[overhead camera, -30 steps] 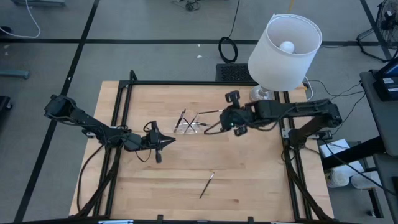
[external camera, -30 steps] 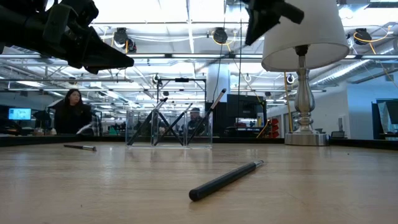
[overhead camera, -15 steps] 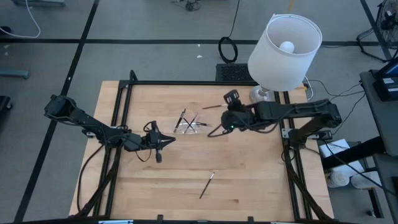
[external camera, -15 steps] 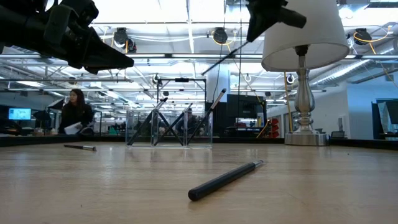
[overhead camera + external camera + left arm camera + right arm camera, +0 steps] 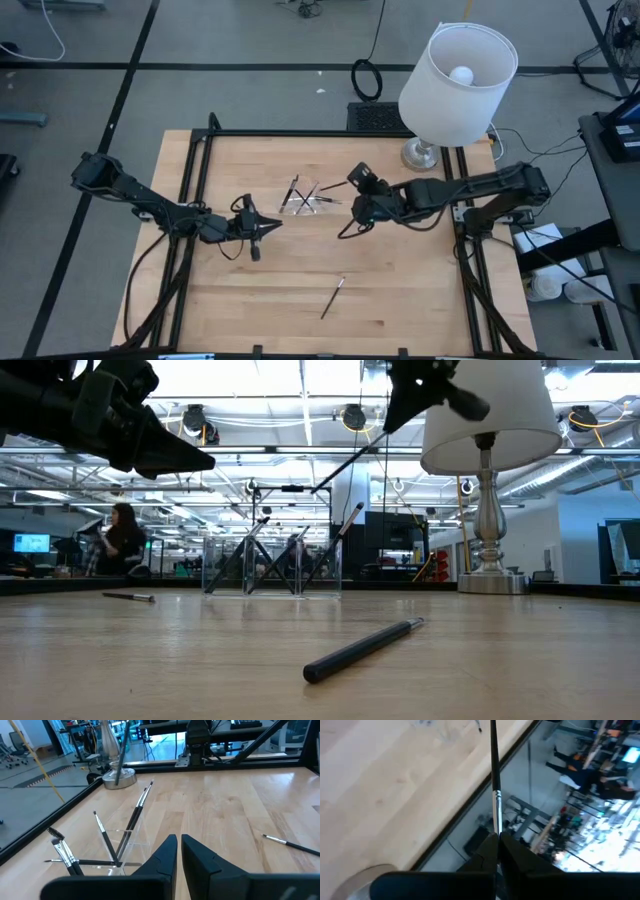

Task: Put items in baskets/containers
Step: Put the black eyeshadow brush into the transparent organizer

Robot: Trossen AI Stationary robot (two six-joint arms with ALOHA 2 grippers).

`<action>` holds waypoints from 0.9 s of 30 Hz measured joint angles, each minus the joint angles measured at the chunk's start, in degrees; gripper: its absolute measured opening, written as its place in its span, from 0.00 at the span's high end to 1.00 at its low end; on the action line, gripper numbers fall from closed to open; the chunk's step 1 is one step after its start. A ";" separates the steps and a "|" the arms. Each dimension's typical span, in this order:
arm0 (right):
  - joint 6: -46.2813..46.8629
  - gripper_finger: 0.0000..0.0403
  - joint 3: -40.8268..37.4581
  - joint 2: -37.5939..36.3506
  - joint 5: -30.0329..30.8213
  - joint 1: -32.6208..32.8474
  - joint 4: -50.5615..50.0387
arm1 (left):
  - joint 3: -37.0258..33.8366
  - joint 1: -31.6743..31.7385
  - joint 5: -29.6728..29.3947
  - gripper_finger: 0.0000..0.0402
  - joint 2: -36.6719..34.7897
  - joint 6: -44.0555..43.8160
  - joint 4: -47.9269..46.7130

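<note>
A clear container [image 5: 305, 201] stands mid-table with several thin dark brushes leaning in it [image 5: 268, 560], also seen in the left wrist view [image 5: 120, 851]. My right gripper [image 5: 357, 196] hovers just right of it, above the table [image 5: 398, 402], shut on one brush [image 5: 350, 458]. One loose brush [image 5: 333, 297] lies flat on the wood near the front [image 5: 365, 648]. Another [image 5: 128, 596] lies at the left. My left gripper [image 5: 264, 226] waits left of the container, fingers [image 5: 167, 852] together with only a slit and nothing between them. My right gripper pinches the brush between its two fingers at the end with the light metal sleeve [image 5: 497, 815]. The dark shaft [image 5: 493, 755] runs straight on from the fingertips. The brush is lifted clear and slants down toward the container [image 5: 330, 475].
A white-shaded lamp [image 5: 458, 70] stands at the far right, its metal base [image 5: 420, 153] on the table just behind my right arm. A black frame [image 5: 195, 180] runs along the table's edges. A person [image 5: 118, 540] moves in the room beyond the table.
My right gripper has moved toward the table's left, closer to the container, sunk a little and rolled at the wrist. The brush it holds has swung with it and now slants down toward the container. My left arm has kept still.
</note>
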 joint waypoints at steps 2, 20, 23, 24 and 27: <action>-2.78 1.00 -2.03 0.02 1.05 -0.02 3.00 | 0.00 0.00 0.00 0.91 0.00 0.00 0.00; -11.17 1.00 -10.67 0.02 2.12 -0.43 13.30 | -0.04 0.00 -0.02 0.91 -0.01 -0.11 -1.28; -13.94 1.00 -12.59 0.02 2.97 -0.60 16.79 | -0.04 0.00 -0.02 0.91 -0.01 -0.15 -1.28; -15.05 1.00 -13.29 0.02 3.82 -0.72 18.86 | -0.04 0.00 -0.02 0.91 0.00 -0.15 -1.28; -19.10 1.00 -15.27 0.02 5.41 -1.26 25.14 | -0.04 -0.01 -0.02 0.91 -0.02 -0.15 -1.29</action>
